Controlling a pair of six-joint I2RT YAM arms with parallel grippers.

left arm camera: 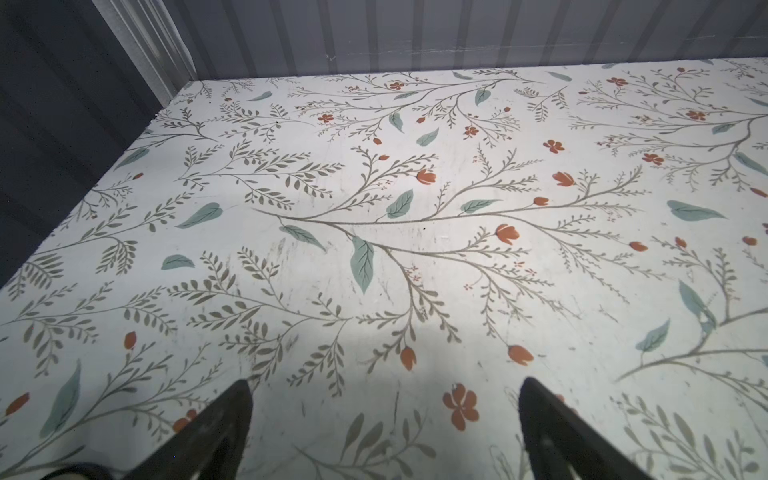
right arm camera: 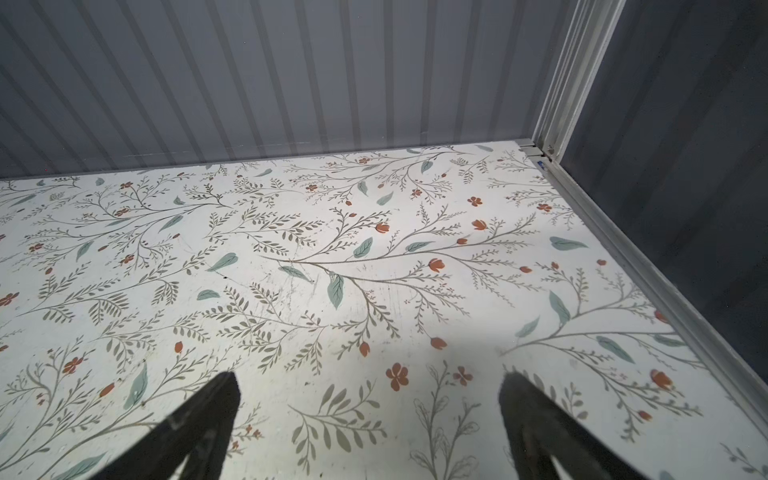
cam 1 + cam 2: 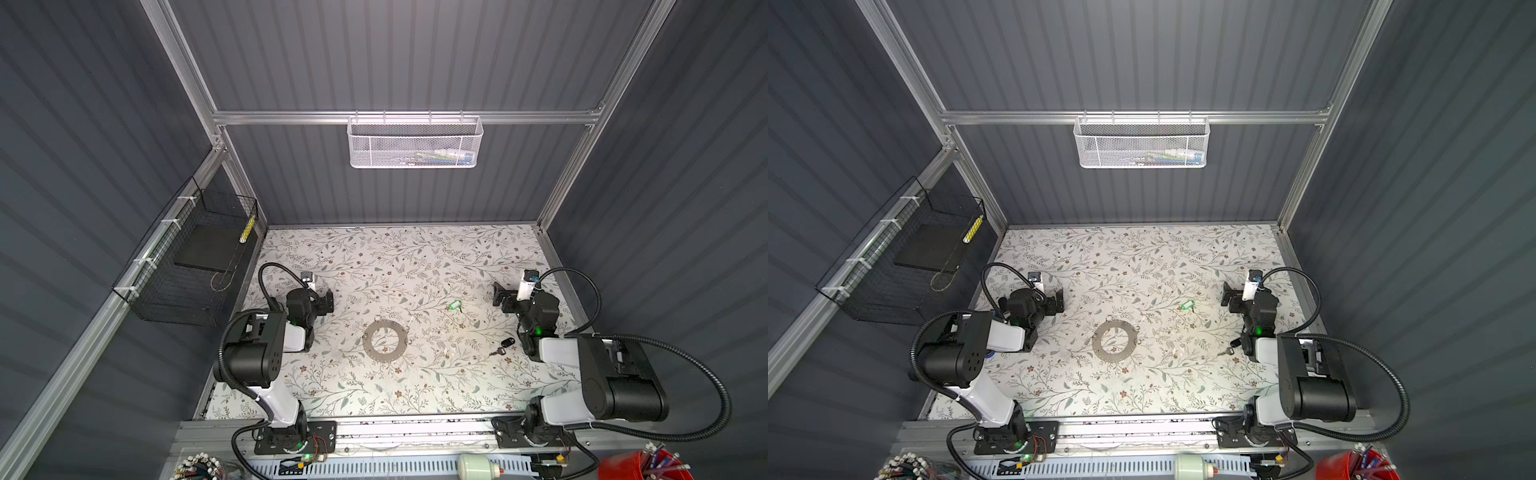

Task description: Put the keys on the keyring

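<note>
The keyring (image 3: 384,351) (image 3: 1099,348), a flat grey metal ring plate with small wire loops on its rim, lies mid-table in both top views. The keys lie apart from it: a bright-green tag (image 3: 454,305) (image 3: 1187,306) to its back right, and a black-headed silver key (image 3: 502,347) (image 3: 1228,348) close to my right gripper. My left gripper (image 3: 328,301) (image 3: 1058,301) (image 1: 384,390) stands open at the left, holding nothing. My right gripper (image 3: 500,296) (image 3: 1229,297) (image 2: 368,386) stands open at the right, likewise empty. Both wrist views show only floral tabletop between the fingers.
A black wire basket (image 3: 183,266) hangs on the left wall and a white mesh basket (image 3: 415,143) on the back rail. Aluminium frame posts edge the floral table (image 3: 374,257). A red cup (image 3: 640,465) of pens stands at the front right.
</note>
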